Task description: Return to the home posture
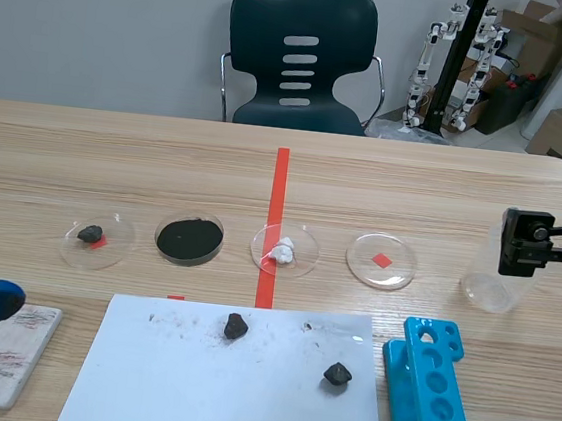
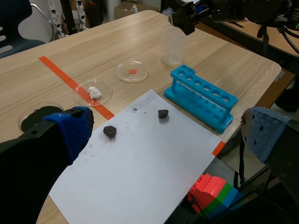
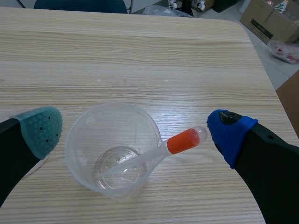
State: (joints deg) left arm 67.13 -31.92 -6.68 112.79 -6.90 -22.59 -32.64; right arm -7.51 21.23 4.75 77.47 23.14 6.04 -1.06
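**Both arms low, fingers open, nothing gripped.**
We find the right fingers (image 3: 42, 128) spread wide either side of a clear cup (image 3: 112, 149) at the right end of the counter (image 1: 413, 194), with a pipette (image 3: 161, 150), orange-red near its top, leaning in it. The left fingers (image 2: 72, 128) are likewise parted, low at the near left. Ahead of them lies a white sheet (image 2: 140, 163) bearing a dark lump (image 2: 110, 132) and a second lump (image 2: 163, 113), with a blue rack (image 2: 201, 95) just beside the sheet.
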